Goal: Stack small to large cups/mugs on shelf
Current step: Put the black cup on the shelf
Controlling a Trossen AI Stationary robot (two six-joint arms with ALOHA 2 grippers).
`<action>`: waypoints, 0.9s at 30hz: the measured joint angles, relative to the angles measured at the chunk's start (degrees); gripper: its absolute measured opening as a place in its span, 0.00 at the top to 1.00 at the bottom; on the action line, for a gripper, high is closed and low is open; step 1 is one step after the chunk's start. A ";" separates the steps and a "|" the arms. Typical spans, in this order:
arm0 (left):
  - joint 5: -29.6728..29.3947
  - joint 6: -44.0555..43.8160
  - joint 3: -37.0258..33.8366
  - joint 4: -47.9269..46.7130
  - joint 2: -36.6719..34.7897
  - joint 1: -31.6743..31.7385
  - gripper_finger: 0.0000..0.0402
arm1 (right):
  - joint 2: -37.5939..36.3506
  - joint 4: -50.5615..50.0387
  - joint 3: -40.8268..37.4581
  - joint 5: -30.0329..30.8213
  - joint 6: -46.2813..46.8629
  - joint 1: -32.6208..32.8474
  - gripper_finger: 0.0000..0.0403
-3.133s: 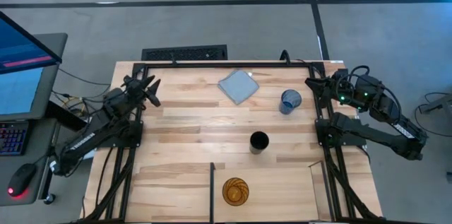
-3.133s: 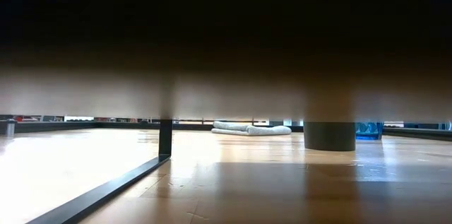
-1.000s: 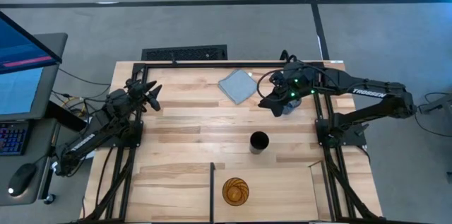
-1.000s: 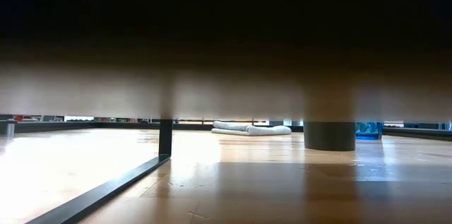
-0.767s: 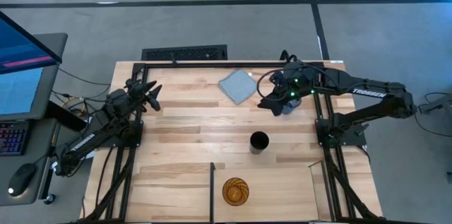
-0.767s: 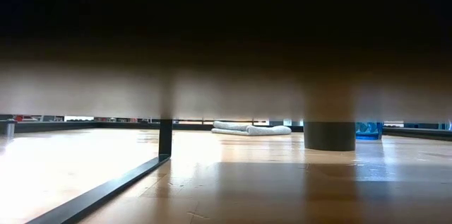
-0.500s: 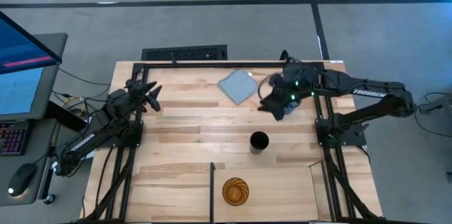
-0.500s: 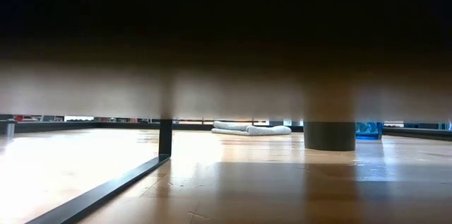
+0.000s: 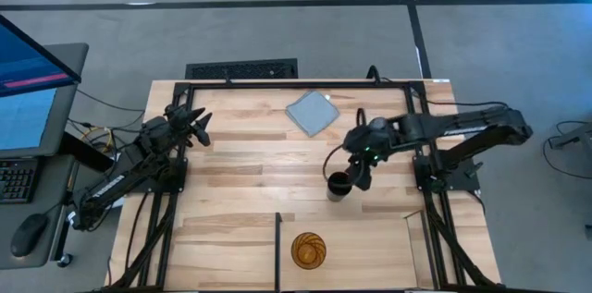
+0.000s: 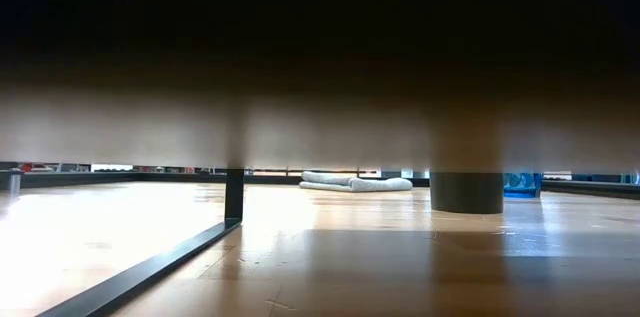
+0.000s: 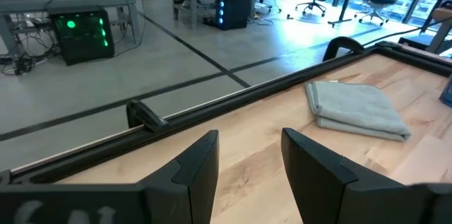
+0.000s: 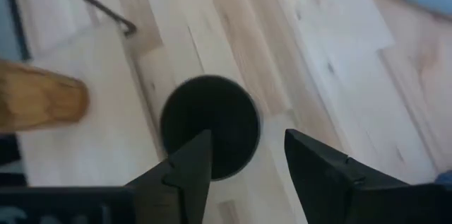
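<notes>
The black cup (image 9: 339,185) stands upright on the table's middle right. My right gripper (image 12: 247,139) hangs open just above it, fingers slanting down; one finger (image 12: 189,164) shows over the cup's rim and the other stands beside it. The amber tumbler (image 9: 308,250) stands on the shelf (image 9: 370,247) at the near edge. My right arm hides the blue cup in the high view, but it shows in the low view (image 10: 522,185). My left gripper (image 11: 251,146) waits open at the far left.
A folded grey-blue cloth (image 9: 312,113) lies at the far middle. A black divider bar (image 9: 277,242) bounds the shelf on its left, and another (image 9: 416,233) on its right. Bare wood lies between the left arm and the black cup.
My right gripper has left the blue cup's place at the far right. It has swung toward the near edge and a little left, sinking and tipping further down, and now hangs over the black cup. No cup has moved.
</notes>
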 joint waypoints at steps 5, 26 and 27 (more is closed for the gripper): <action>0.02 0.02 0.00 0.00 0.00 0.00 0.64 | 6.18 0.08 -0.02 0.00 -0.92 1.69 0.53; 0.02 0.23 0.00 -0.46 0.00 0.00 0.64 | 12.07 3.46 -0.02 -0.26 -2.42 1.60 0.66; 0.02 0.23 0.00 -0.51 0.00 0.00 0.64 | 11.89 3.52 -0.02 -0.26 -2.44 1.60 0.67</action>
